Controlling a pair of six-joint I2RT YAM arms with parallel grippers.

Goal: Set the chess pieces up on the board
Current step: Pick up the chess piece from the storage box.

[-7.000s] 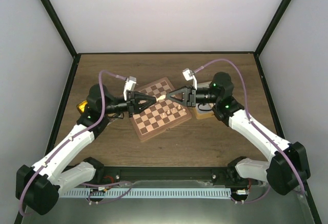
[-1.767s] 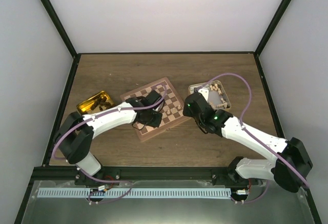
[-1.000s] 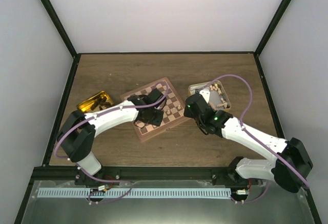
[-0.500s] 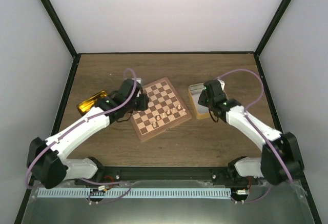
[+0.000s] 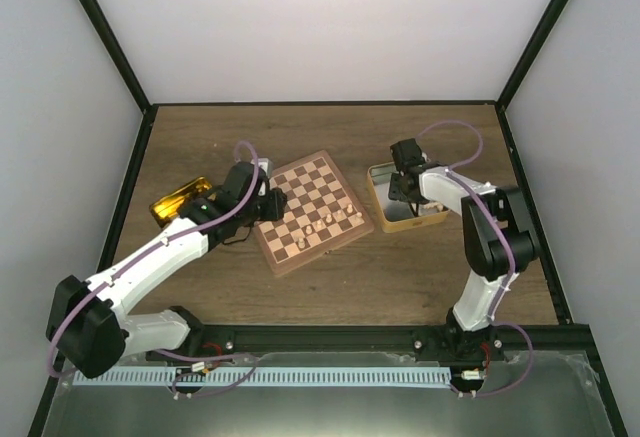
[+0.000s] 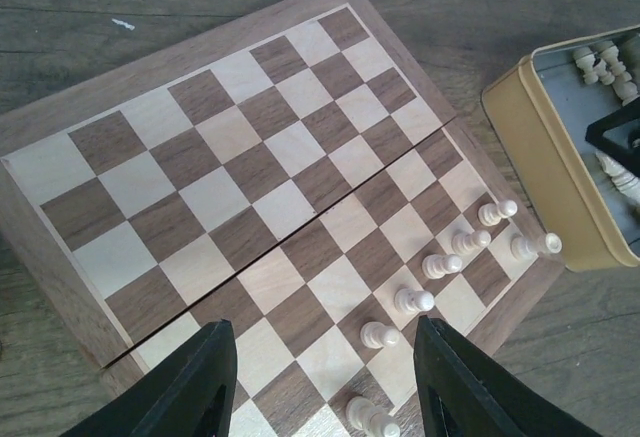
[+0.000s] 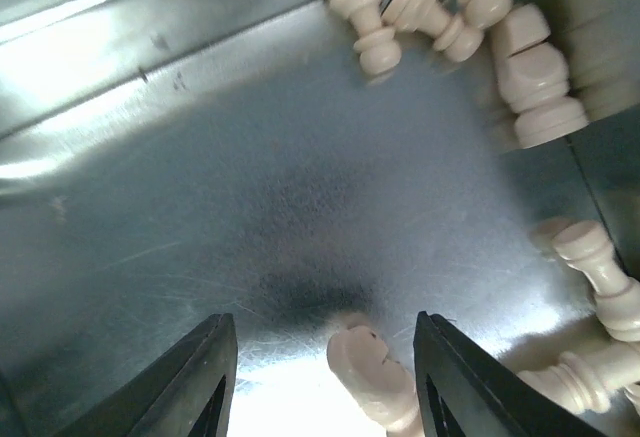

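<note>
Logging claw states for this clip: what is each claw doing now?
Left claw: open, empty, above the board.
Right claw: open inside the tin, gripping nothing.

The left end effector hangs over the left part of the wooden chessboard, its two dark fingers spread wide with nothing between them. The chessboard lies askew on the dark wooden bench. Pale pawns stand upright in a slanting line near its right edge. Just beside that edge sits a gold-coloured tin holding more pale chessmen lying loose.
</note>
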